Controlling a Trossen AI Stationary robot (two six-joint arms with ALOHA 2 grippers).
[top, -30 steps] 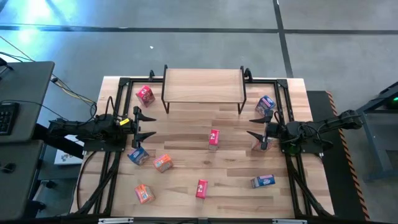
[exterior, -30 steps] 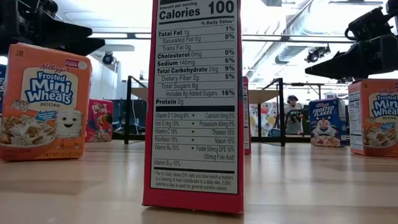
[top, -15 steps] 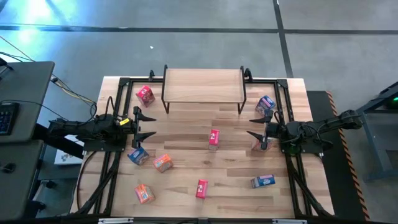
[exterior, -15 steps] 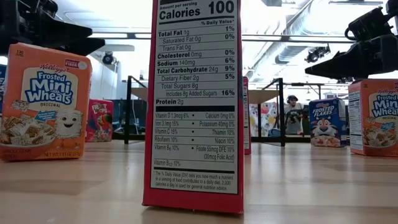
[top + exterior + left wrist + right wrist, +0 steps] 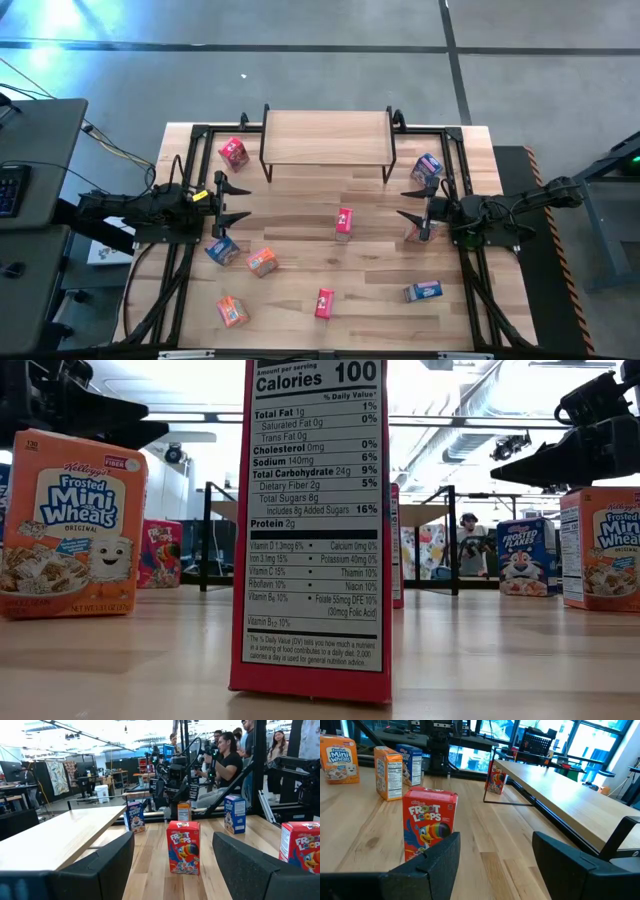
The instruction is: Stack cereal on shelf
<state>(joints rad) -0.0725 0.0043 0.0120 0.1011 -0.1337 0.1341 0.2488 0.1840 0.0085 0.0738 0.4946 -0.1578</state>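
Both arms hover low at the tabletop (image 5: 300, 215) edges, left gripper (image 5: 236, 200) and right gripper (image 5: 411, 203) jaws spread apart, holding nothing. Cereal boxes (image 5: 344, 222) scattered upright across tabletop. Shelf (image 5: 326, 137) at far edge carries none.

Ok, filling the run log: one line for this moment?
left tool open, idle | right tool open, idle | light wooden shelf bare

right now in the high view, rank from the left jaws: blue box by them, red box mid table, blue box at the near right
1. Blue box, just beside the left gripper.
2. Red box, mid table.
3. Blue box, standing near the table's right front edge.
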